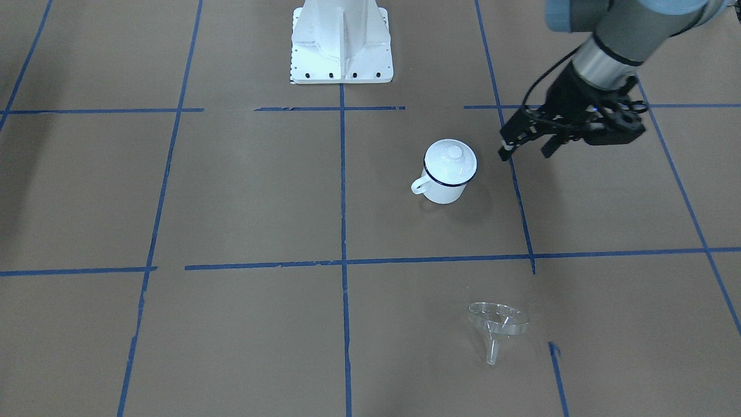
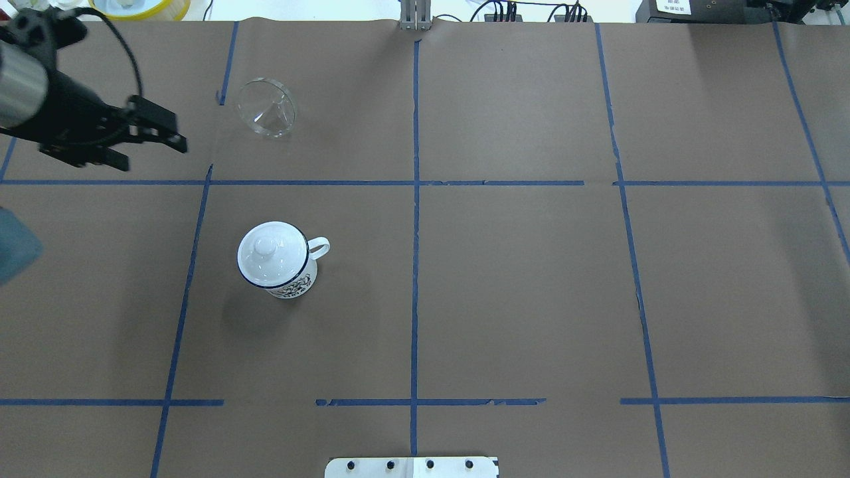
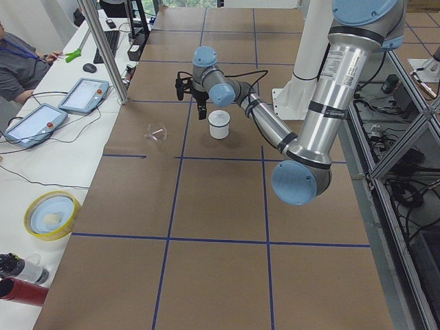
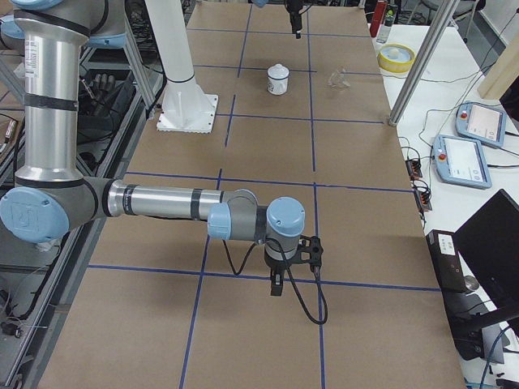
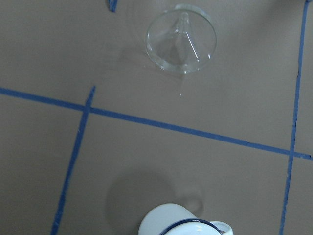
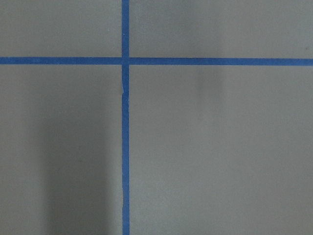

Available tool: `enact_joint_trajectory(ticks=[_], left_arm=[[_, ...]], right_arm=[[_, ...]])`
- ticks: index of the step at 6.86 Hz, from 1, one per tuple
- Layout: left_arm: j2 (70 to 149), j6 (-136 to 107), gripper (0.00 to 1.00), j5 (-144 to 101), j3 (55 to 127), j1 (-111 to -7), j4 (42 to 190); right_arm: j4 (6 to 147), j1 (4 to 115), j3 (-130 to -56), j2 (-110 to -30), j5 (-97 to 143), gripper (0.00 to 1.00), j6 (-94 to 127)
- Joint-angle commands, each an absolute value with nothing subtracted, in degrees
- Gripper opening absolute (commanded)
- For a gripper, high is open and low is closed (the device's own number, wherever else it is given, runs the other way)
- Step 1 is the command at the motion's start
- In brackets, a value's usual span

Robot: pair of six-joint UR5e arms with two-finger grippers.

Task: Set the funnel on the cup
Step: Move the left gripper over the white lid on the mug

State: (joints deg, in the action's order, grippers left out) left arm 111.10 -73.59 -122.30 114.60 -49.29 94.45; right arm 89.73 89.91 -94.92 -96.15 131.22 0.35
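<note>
Tipped on its side, the funnel (image 1: pixel 498 319) lies on the table (image 1: pixel 231 202), well apart from the lidded cup (image 1: pixel 447 176). The left gripper (image 1: pixel 525 152) hangs near the cup, jaws spread and empty. The right gripper (image 4: pixel 277 285) is open.

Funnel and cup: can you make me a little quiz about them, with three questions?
1. True or false: the funnel already sits on the cup.
2. What covers the cup's top? A) a white knobbed lid B) a spoon C) nothing
3. Fill in the gap: the left hand is open and holds ____.

Key: 1 false, it lies on its side on the table, apart from the cup; 2 A; 3 nothing.
</note>
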Motion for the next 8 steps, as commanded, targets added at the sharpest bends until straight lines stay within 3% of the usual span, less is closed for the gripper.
enact_joint_trajectory(ticks=[1, 8], left_arm=[[118.6, -80.3, 1.00, -115.6, 114.7, -40.7, 82.6], [115.5, -81.3, 0.97, -107.1, 110.7, -35.2, 87.9]], right_arm=[[89.7, 89.9, -94.9, -96.2, 131.2, 1.00, 0.4], [89.7, 89.9, -94.9, -96.2, 131.2, 1.00, 0.4]])
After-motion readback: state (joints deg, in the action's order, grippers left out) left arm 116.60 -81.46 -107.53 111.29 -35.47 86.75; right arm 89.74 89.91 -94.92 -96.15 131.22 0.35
